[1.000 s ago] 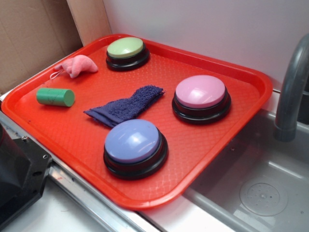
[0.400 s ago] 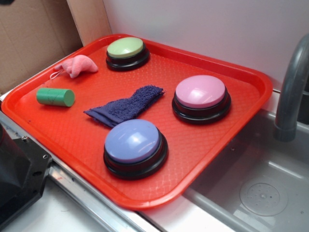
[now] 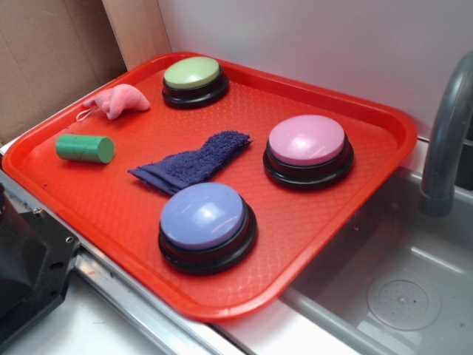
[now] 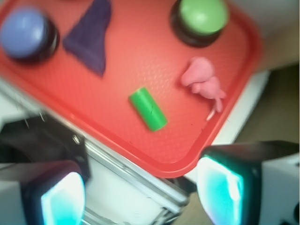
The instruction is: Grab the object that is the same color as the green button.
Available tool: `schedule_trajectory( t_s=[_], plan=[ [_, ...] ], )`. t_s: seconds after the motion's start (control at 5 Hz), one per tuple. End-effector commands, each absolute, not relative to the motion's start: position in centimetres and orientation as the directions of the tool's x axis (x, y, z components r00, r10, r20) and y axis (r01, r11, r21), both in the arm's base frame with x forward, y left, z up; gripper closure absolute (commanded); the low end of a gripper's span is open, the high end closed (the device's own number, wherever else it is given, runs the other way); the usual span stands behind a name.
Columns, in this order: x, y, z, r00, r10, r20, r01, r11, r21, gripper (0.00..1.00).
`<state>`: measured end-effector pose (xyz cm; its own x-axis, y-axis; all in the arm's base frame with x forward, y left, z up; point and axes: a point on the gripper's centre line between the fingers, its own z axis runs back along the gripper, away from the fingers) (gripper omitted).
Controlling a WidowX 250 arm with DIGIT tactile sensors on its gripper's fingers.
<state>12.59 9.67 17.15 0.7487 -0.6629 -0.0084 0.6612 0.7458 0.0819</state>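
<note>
On the red tray [image 3: 347, 244], the green cylinder [image 3: 85, 149] lies on its side near the left rim, just in front of the pink plush toy [image 3: 118, 100], the green button [image 3: 194, 80] behind. No writing is legible. The gripper [image 4: 140, 192] hovers wide apart, holding nothing.

No text, label, brand, number or sign can be read in either view. The domed tops of the green button [image 3: 192, 73], the pink button [image 3: 307, 140] and the blue button [image 3: 202, 215] are plain, the red tray [image 3: 318, 222] carries only an embossed grid texture, and the green cylinder [image 3: 85, 149] bears no marking. The wrist view is too blurred to show any fine print.
</note>
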Motion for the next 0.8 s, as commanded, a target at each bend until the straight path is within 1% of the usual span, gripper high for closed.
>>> schedule_trajectory(
  t_s=[0.0, 0.2, 0.4, 0.6],
  plan=[
    [15.4, 9.7, 10.6, 0.687, -0.721, -0.090, 0.726, 0.687, 0.044, 0.00],
    [17.2, 8.9, 7.5, 0.694, -0.708, -0.131, 0.719, 0.691, 0.070, 0.00],
    [18.3, 8.6, 5.2, 0.676, -0.702, -0.223, 0.734, 0.666, 0.130, 0.00],
    [18.0, 8.9, 3.4, 0.647, -0.695, -0.312, 0.757, 0.636, 0.153, 0.00]
  ],
)
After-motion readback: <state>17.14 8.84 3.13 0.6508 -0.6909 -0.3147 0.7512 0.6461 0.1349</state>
